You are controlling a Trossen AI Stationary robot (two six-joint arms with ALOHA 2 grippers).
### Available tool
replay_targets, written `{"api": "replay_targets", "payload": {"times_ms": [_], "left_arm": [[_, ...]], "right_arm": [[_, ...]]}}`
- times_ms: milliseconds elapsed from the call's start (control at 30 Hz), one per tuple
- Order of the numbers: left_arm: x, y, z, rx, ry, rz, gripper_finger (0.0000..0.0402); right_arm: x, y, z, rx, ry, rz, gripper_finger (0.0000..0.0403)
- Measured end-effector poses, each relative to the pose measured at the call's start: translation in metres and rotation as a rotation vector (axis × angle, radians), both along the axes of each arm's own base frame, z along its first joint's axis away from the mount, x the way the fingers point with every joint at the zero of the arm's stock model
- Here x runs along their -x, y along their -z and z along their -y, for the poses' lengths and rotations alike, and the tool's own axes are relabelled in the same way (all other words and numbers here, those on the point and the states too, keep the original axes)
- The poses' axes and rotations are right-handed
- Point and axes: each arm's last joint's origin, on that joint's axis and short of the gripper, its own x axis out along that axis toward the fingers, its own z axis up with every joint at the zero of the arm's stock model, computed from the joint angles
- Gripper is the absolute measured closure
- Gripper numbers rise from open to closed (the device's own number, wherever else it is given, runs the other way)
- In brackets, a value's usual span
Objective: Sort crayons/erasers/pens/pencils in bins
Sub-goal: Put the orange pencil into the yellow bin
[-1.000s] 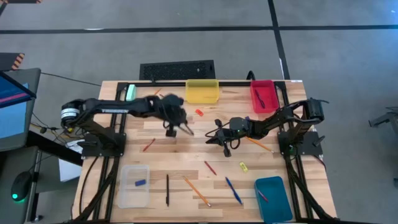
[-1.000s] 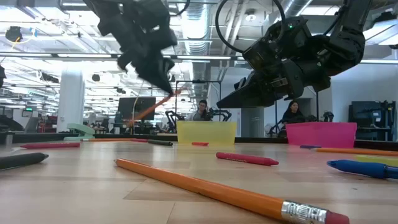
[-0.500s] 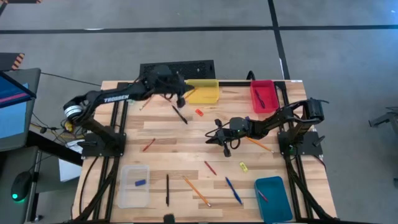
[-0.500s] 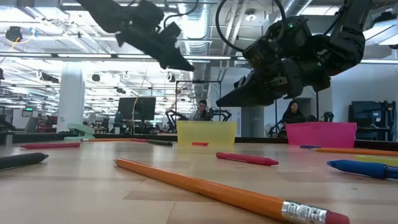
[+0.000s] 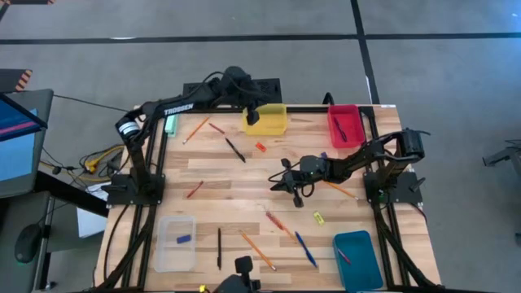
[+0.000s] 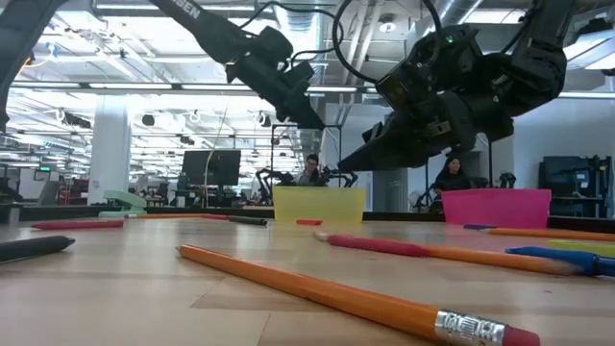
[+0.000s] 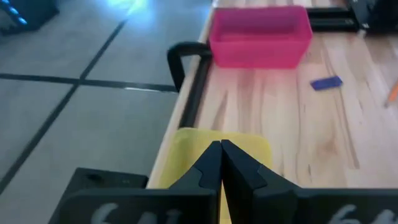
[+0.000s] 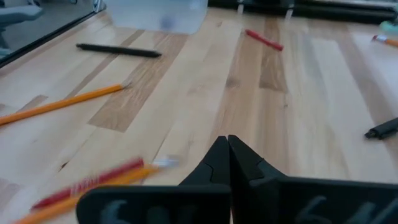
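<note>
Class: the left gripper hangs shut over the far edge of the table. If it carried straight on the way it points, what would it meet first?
Probably the yellow bin: the left gripper points down at it, though depth is unclear.

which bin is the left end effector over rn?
The yellow bin at the table's far edge; the left end effector hangs above it. Red, teal and clear bins sit elsewhere.

A red crayon (image 8: 87,185) and an orange pencil (image 8: 74,190) lying together smear into blur in the right wrist view (the pencil runs off the edge), while the yellow bin (image 7: 205,144) is half hidden behind dark jaws in the left wrist view.
</note>
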Motion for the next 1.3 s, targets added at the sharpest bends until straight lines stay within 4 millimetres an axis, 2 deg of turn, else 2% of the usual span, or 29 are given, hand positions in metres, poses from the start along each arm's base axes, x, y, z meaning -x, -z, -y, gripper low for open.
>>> {"api": "replay_targets", "payload": {"times_ms": [167,400,567,767,967,1100,1300], "left_arm": [[0.000,0.003,0.004,0.044,0.014,-0.026,0.0401],[-0.008,0.002,0.016,0.021,0.094,-0.005,0.0401],[-0.001,0.017,0.031,-0.032,0.129,0.081,0.0401],[0.036,0.035,0.068,-0.082,0.137,0.241,0.0401],[0.079,0.056,0.116,-0.088,0.174,0.394,0.0401],[0.105,0.068,0.144,-0.082,0.211,0.488,0.0401],[0.134,0.080,0.168,-0.038,0.235,0.574,0.0401]], "right_arm": [[0.001,0.002,0.000,-0.010,0.004,-0.019,0.0399],[0.001,0.002,0.001,-0.045,0.021,-0.030,0.0399],[0.001,0.003,0.001,-0.077,0.043,-0.049,0.0400],[0.003,0.007,0.001,-0.096,0.124,-0.103,0.0400],[0.002,0.007,-0.004,-0.120,0.214,-0.157,0.0400],[-0.009,-0.004,-0.016,-0.096,0.270,-0.225,0.0401],[-0.028,-0.029,-0.044,-0.102,0.293,-0.363,0.0400]]}}
